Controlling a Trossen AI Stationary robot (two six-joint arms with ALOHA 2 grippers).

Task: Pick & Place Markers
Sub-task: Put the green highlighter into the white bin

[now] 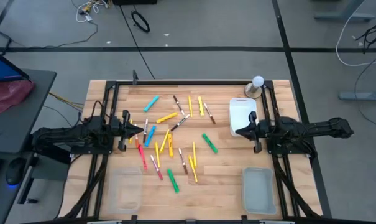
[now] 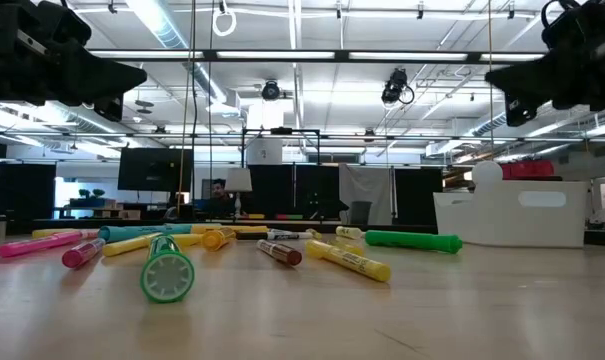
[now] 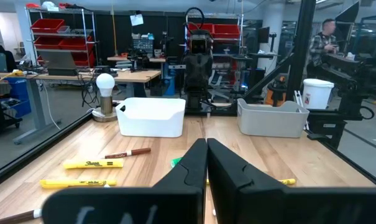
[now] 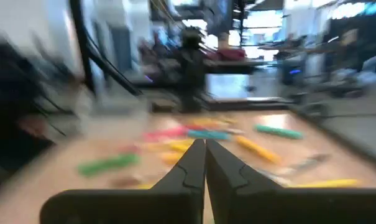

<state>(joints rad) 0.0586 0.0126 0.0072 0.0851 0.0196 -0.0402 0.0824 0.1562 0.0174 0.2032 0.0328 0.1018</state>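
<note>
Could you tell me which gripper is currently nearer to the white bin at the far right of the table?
Right. The right gripper hangs at the white bin's near edge, while the left gripper is across the marker scatter, well away.

Yellow, green, blue, pink markers point(image 1: 170, 142); white bin point(image 1: 242, 116); black arms.

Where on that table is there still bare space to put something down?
Bare wood lies between the two clear trays at the near edge, and between the green marker and the white bin. The middle, where the markers lie scattered, is crowded.
</note>
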